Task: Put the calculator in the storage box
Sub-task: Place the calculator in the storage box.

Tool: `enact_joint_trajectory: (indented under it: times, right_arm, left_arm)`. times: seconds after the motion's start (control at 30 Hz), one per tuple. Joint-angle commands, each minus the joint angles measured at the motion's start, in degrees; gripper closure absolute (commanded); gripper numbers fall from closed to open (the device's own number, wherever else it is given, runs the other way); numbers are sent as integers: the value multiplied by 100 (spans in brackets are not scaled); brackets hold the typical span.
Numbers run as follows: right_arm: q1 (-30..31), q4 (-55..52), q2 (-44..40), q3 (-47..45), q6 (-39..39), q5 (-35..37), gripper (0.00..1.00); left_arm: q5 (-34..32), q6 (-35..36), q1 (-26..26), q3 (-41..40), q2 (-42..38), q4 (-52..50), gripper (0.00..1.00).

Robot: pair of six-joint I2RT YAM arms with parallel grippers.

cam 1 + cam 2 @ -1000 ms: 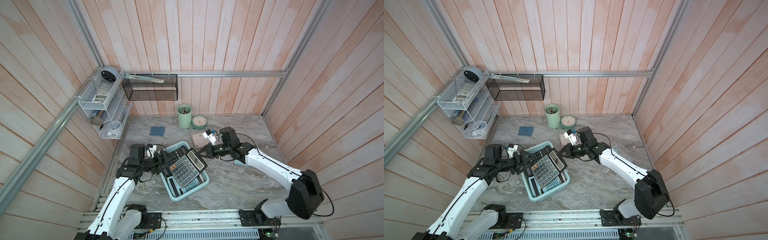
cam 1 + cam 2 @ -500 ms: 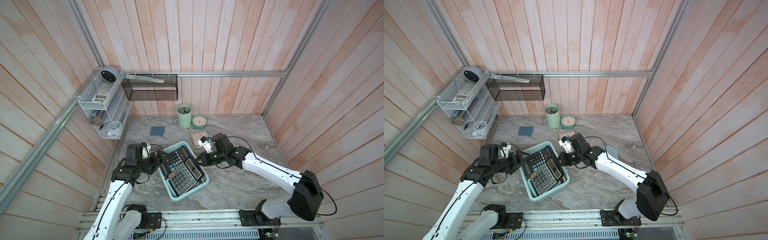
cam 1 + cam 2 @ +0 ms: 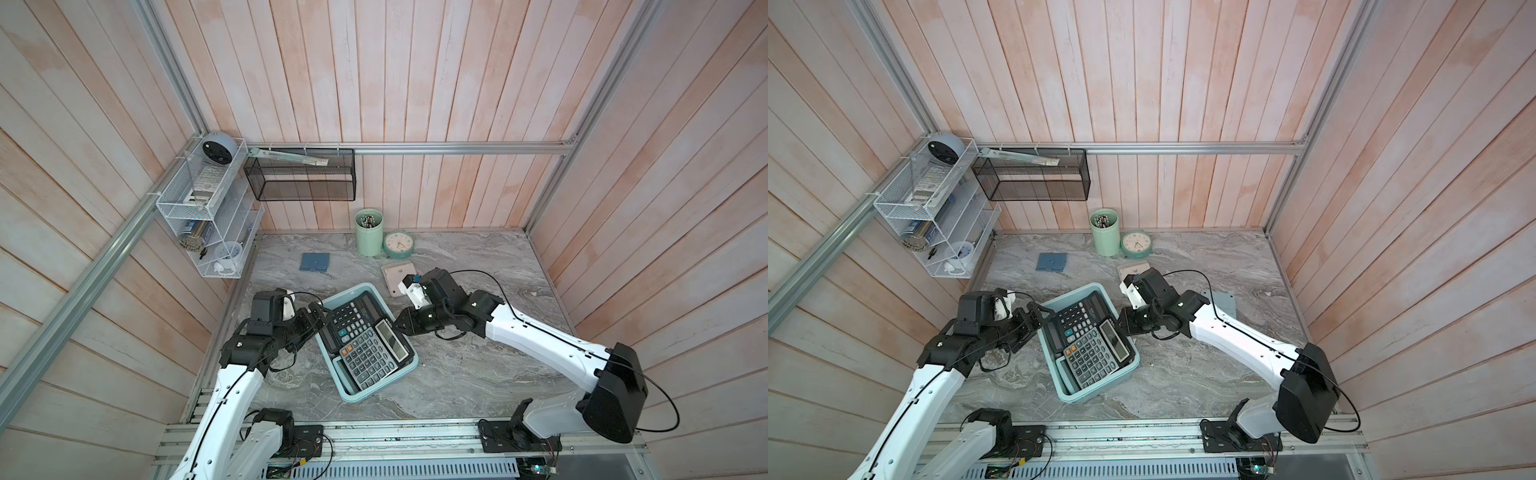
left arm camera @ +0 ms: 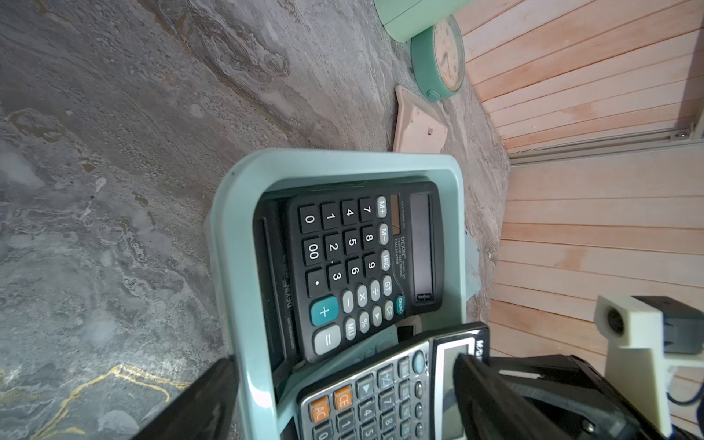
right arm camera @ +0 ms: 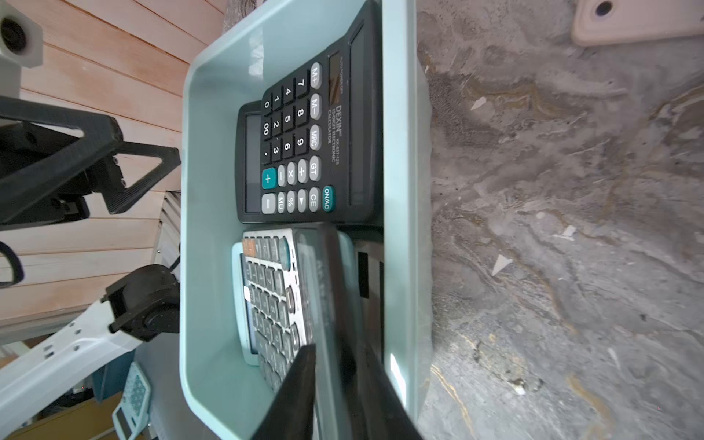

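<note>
1. The calculator [image 3: 370, 357] is seen lying tilted inside the storage box [image 3: 348, 289], toward its 5 o'clock end. A black calculator [image 3: 353, 322] is lodged at 11 o'clock.
2. The left gripper [image 3: 319, 321] is spread wide and empty at the box's 9 o'clock rim.
3. The right gripper [image 3: 400, 326] is set astride the calculator's display edge at 2 o'clock. Whether it is clamped cannot be told.

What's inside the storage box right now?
A black calculator at the far end and a silver calculator lying tilted, partly over it. A pale aqua edge shows under the silver calculator; what it belongs to is covered.
</note>
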Motion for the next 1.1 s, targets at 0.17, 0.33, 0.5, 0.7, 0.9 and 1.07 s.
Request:
enact_joint_trajectory:
  times: [0.17, 0.33, 0.5, 0.7, 0.9, 1.07]
  right_arm:
    - [-370, -391, -98, 276, -288, 203, 61]
    - [-575, -107, 139, 280, -323, -23, 60]
    - [-589, 313, 488, 260, -336, -330, 59]
    - [-401, 808, 748, 47, -215, -703, 58]
    - [203, 1129, 646, -141, -136, -1064, 57]
    - [258, 1324, 156, -621, 110, -730, 57]
  left_arm:
    - [59, -6, 27, -215, -31, -20, 7]
    - [319, -97, 27, -368, 31, 200, 7]
    - [642, -293, 10, -541, 193, 616, 7]
    - [672, -280, 9, -528, 393, 841, 7]
    - [574, -100, 18, -371, 794, 883, 7]
    - [614, -159, 12, -325, 1004, 1076, 7]
